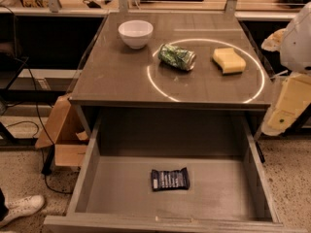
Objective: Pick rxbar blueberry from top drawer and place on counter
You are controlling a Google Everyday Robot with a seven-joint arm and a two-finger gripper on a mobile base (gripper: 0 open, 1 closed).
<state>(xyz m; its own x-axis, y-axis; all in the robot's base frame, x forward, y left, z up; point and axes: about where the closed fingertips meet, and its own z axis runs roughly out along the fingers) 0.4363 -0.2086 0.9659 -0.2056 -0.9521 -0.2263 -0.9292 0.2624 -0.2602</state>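
The rxbar blueberry [169, 179], a dark navy wrapper with white print, lies flat on the bottom of the open top drawer [97, 178], near the middle and toward the front. The counter [121, 76] above it shows a bright light ring. Only white and cream parts of my arm [294, 81] show at the right edge, beside the counter and well away from the bar. My gripper is among these parts.
On the counter stand a white bowl [135, 33] at the back left, a crushed green can [177, 57] in the middle and a yellow sponge [228, 60] at the right. A cardboard box [63, 140] and cables sit on the floor at the left, with a shoe [22, 208].
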